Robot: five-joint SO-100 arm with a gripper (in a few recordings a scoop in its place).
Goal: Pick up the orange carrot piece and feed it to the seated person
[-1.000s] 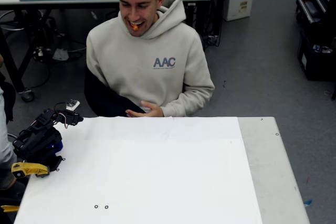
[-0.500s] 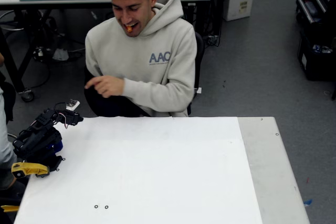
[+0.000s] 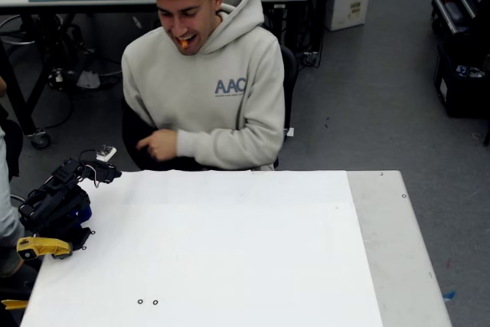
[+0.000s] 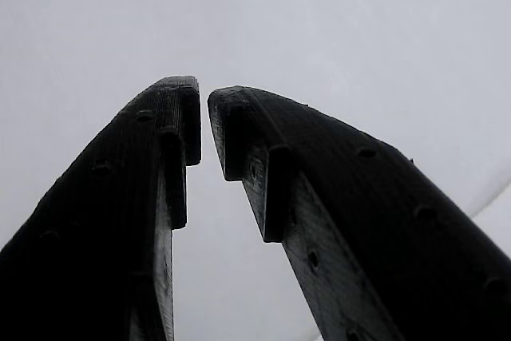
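One white tabletop (image 3: pixel 230 258) is filling the lower part of the fixed view, with a grey strip running down its right side. One seated person (image 3: pixel 207 89) in a beige hoodie with blue lettering is sitting just behind its far edge, leaning toward the picture's left, one hand resting low in front of the body. One dark robot arm (image 3: pixel 57 204) is lying folded at the tabletop's left edge, well apart from the person, with one yellow piece (image 3: pixel 42 247) showing at its lower end. In the wrist view the gripper (image 4: pixel 204 121) is pointing at plain white surface — its two black fingers (image 4: pixel 263 165) are sitting nearly together, tips parted by a narrow gap, grasping nothing. One orange carrot piece (image 3: pixel 184 41) is showing in the person's open mouth — small, between the lips.
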